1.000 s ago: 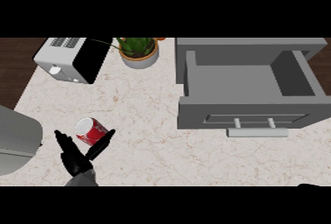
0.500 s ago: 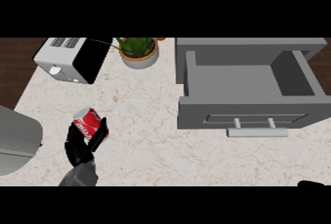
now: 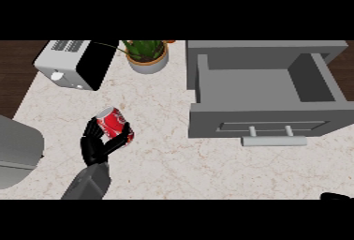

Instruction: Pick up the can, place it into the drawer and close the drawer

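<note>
Here your left hand (image 3: pixel 97 143) sits at the lower left of the marble counter (image 3: pixel 173 164), its grey forearm entering from the lower edge. The black fingers (image 3: pixel 124 134) and thumb are curled round the red can (image 3: pixel 114 123), which lies tilted in the grasp, its silver top end pointing up and to the left. The can's body shows between the fingers; its lower end shows past the thumb. You cannot tell from this view whether the can is lifted off the counter or resting on it.

Well to the right stands the grey drawer (image 3: pixel 266 91), pulled open, with its inside bare and its front panel carrying a pale handle (image 3: pixel 273 139). The can is well apart from the drawer, out to its left.

Along the far edge you see a toaster (image 3: pixel 72 63) at the left and a potted plant (image 3: pixel 146 56) just beside it. A grey appliance (image 3: pixel 17 150) fills the left edge.

Only a dark sliver of your right hand (image 3: pixel 336 196) shows at the lower right corner; its fingers cannot be made out.
</note>
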### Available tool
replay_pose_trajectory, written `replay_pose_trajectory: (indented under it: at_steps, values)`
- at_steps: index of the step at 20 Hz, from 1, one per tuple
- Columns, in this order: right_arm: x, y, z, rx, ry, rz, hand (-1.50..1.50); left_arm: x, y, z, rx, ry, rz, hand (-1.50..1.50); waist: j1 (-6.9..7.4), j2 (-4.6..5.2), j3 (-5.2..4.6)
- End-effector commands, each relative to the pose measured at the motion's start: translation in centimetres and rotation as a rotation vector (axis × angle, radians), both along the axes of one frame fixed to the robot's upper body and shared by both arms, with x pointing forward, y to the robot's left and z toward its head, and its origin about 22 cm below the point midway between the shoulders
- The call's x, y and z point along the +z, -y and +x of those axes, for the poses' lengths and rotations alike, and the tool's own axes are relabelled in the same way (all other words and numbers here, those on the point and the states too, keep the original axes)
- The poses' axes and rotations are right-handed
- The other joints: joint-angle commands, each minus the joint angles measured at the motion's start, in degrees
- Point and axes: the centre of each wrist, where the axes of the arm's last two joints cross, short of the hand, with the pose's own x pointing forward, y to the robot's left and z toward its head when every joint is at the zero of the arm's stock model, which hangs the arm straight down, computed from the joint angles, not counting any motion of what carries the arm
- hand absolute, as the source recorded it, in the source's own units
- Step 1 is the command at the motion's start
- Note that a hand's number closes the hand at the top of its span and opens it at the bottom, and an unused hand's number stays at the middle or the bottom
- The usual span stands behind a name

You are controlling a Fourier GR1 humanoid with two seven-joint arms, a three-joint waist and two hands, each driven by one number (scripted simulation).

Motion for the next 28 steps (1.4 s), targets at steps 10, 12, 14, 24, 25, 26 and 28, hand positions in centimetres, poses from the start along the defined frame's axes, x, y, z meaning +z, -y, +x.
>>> replay_pose_trajectory:
  at_steps: [10, 12, 14, 24, 25, 26, 28]
  values:
    - [0.1, -2.0, 1.2, -0.027, 0.023, -0.003, -1.50, 6.9, 2.9, 7.9, -0.590, 0.087, -0.010, 1.50, 0.36, 0.01, -0.01]
    - [1.5, -1.1, 0.1, -0.033, 0.027, -0.029, -1.50, 7.9, 2.0, 8.8, -0.619, 0.068, -0.002, 1.50, 0.13, -0.02, -0.01]
    - [0.3, -0.8, -0.5, -0.032, 0.003, -0.031, -1.50, 10.1, 4.8, 9.8, -0.651, 0.064, 0.020, 1.50, 0.44, -0.22, 0.04]
    - [0.5, 0.1, 0.0, -0.034, 0.023, -0.023, -1.50, 20.4, 10.7, 12.1, -0.736, 0.136, 0.045, 1.50, 0.51, -0.28, 0.06]
    - [0.7, -0.9, -0.6, -0.045, 0.007, -0.019, -1.50, 20.4, 13.4, 10.3, -0.731, 0.144, 0.048, 1.50, 0.97, -0.51, 0.06]
    - [0.6, -0.8, -0.4, -0.022, 0.017, -0.027, -1.50, 22.7, 13.2, 11.5, -0.748, 0.128, 0.040, 1.50, 0.72, -0.38, 0.06]
    - [0.6, 0.7, 0.8, -0.044, 0.020, -0.022, -1.50, 24.3, 13.3, 11.9, -0.737, 0.138, 0.053, 1.50, 0.62, -0.19, 0.04]
